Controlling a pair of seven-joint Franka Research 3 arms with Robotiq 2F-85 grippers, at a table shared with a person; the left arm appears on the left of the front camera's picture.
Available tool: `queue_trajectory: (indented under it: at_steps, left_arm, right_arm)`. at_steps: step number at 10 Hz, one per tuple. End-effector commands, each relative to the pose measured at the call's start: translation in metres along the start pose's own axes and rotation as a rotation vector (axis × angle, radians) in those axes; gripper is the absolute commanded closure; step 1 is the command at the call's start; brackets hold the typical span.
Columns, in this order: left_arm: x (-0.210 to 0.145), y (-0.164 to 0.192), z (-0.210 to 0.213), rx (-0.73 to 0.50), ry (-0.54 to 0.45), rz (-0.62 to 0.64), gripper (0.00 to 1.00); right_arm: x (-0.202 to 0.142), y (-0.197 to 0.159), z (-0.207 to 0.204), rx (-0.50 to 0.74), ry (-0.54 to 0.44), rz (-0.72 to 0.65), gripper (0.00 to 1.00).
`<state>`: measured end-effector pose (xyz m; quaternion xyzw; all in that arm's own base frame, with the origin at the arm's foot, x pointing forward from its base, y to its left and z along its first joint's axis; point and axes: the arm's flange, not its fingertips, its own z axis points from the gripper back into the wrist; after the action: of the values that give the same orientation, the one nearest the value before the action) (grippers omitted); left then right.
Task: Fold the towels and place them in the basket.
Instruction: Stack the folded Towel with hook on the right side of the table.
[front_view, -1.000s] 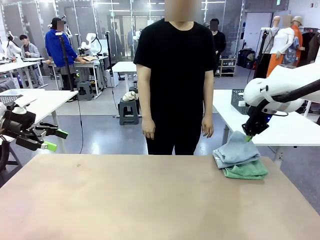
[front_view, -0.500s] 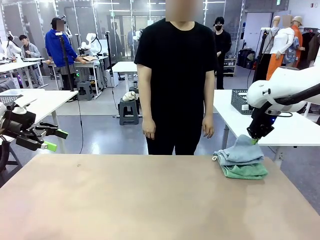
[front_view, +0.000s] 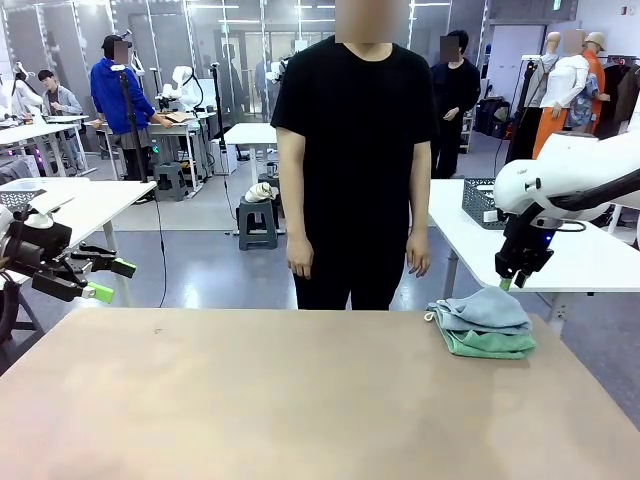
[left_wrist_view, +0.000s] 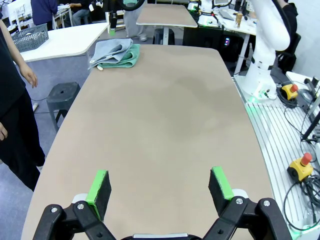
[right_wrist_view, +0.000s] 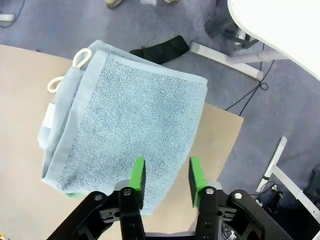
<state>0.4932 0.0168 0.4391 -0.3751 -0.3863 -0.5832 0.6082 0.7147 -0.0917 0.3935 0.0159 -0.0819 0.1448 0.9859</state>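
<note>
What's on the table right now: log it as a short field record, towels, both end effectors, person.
blue-grey towel: folded, lying on top of the green one at the table's far right corner
mint green towel: folded, bottom of the stack
right end effector: just above the stack's far edge, jaws parted, nothing between them
left end effector: wide open over bare table, holding nothing
person: standing at the far side, arms down
basket on this table: none seen

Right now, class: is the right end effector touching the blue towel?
Cannot tell. The front view puts the right end effector at the blue towel's top edge; in the right wrist view its fingers overlap the cloth, with no clear gap or contact.
</note>
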Motion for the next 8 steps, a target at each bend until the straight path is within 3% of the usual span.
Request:
queue_trajectory:
  at_steps: [1, 2, 3, 8]
  left_arm:
    - [0.001, -0.001, 0.0, 0.004, 0.003, -0.003, 0.0]
    - [0.001, -0.001, 0.0, 0.004, 0.003, -0.003, 0.0]
    - [0.001, -0.001, 0.0, 0.004, 0.003, -0.003, 0.0]
    - [0.001, -0.001, 0.0, 0.004, 0.003, -0.003, 0.0]
  right_arm:
    - [-0.001, -0.005, 0.009, -0.012, 0.023, 0.022, 0.53]
    - [-0.009, -0.002, 0.024, -0.019, 0.029, 0.031, 0.22]
    - [-0.023, 0.002, 0.053, -0.001, 0.013, 0.069, 0.33]
    - [-0.146, 0.035, 0.288, 0.104, -0.075, 0.05, 0.33]
